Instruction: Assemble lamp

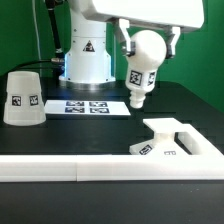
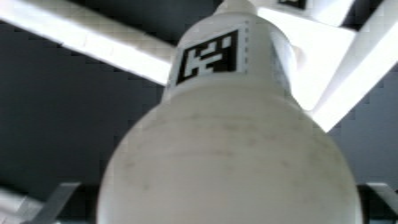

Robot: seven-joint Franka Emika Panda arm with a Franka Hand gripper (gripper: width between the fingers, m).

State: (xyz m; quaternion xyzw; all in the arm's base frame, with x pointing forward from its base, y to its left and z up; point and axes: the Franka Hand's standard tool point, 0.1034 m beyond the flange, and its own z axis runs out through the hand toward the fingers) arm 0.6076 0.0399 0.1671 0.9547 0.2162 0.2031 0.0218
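Note:
My gripper [image 1: 147,42] is shut on the white bulb [image 1: 142,68] by its round head. It holds the bulb tilted in the air, stem end down, above the black table. The bulb fills the wrist view [image 2: 222,140], with a tag on its neck. The flat square base [image 1: 172,140] lies at the exterior view's right front, below and to the right of the bulb's tip, apart from it. The cone shade [image 1: 22,97] stands at the exterior view's left.
The marker board [image 1: 85,104] lies flat behind the bulb's tip. A long white rail [image 1: 60,169] runs across the table. The arm's white pedestal [image 1: 86,52] stands at the back.

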